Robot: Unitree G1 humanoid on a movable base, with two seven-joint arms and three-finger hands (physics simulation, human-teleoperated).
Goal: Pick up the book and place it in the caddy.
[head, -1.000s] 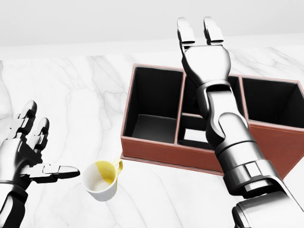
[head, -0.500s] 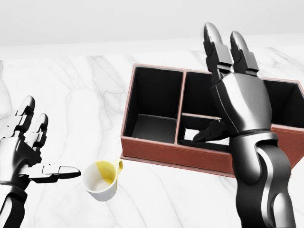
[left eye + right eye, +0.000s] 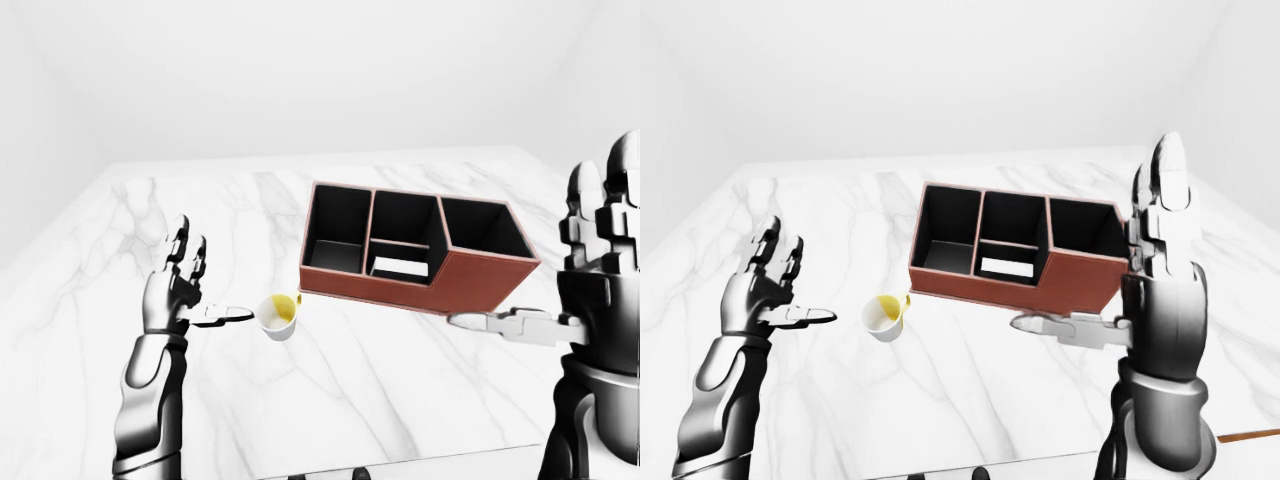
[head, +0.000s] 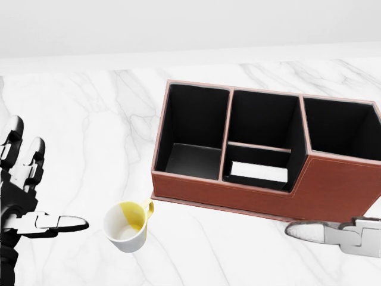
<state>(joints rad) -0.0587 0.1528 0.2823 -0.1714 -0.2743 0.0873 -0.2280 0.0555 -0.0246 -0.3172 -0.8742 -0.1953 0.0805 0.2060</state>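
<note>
**Book out of sight, both hands empty beside the caddy**

Book is the one thing I cannot find: no view shows it on the marble table (image 3: 400,400), and the only candidate is a pale rectangle low in the middle compartment of the caddy (image 4: 333,185), which could equally be the bare floor of that cell. I cannot tell which.

The caddy, a reddish-brown box with a black lining, stands on the table with three compartments in a row, the middle one split by a low crosswall. Its long wall faces the robot, so all the openings are reachable from above.

The right hand (image 3: 1160,250) is raised just beside the caddy's right end, fingers (image 3: 1167,165) straight up and spread, thumb stuck out sideways toward the box; it holds nothing. Held high and clear like this, it seems placed to keep away from the caddy's rim, not to grasp.

The left hand (image 3: 178,290) hovers over the table at the left, also spread and empty, thumb pointing at a small white mug (image 4: 126,225) with a yellow inside that stands upright near the caddy's lower left corner, well apart from any fingertip.

By my judgement, either the book is still to be located or it already sits in the caddy.
</note>
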